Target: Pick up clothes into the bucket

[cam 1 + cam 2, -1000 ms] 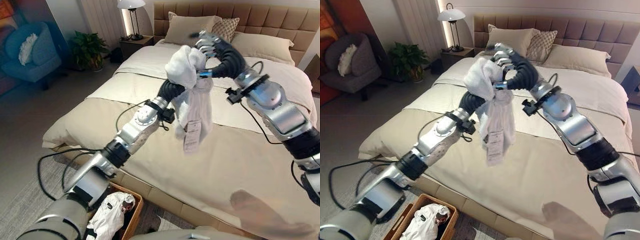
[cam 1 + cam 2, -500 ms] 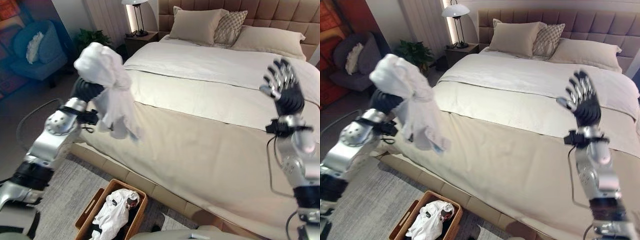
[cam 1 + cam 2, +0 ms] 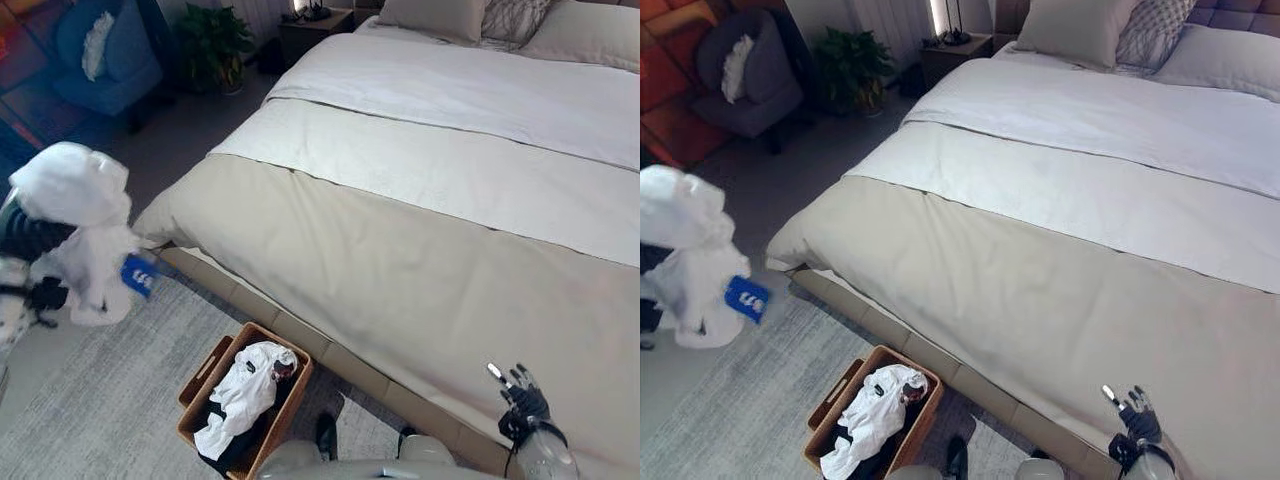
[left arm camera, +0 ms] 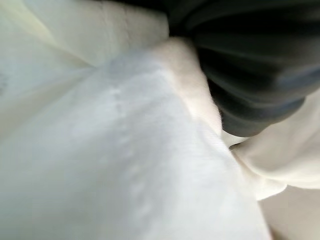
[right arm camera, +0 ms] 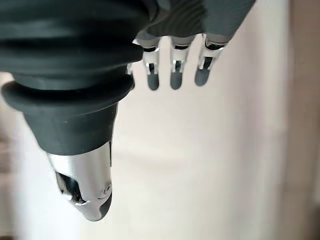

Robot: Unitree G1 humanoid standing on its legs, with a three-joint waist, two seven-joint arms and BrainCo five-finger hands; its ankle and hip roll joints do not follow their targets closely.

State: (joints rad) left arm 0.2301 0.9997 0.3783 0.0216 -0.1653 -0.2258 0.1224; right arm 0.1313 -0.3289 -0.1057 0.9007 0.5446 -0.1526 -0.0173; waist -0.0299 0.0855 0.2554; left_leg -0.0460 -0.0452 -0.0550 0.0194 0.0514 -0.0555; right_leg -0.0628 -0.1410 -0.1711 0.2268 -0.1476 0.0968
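A bundled white garment with a blue tag hangs in the air at the far left, above the rug and left of the bed. It is draped over my left hand, whose dark cover shows against the cloth. On the floor by the bed's foot stands the brown basket; a white garment lies inside over something dark. My right hand hovers low at the right over the bed's near edge, fingers straight, holding nothing.
The large bed with beige and white covers takes up the middle and right. A grey rug lies under the basket. A blue armchair and a potted plant stand at the back left.
The view has tipped down toward the floor. My left arm has swung the garment further left and lower, off the bed's side. The right hand has dropped from raised to the lower right.
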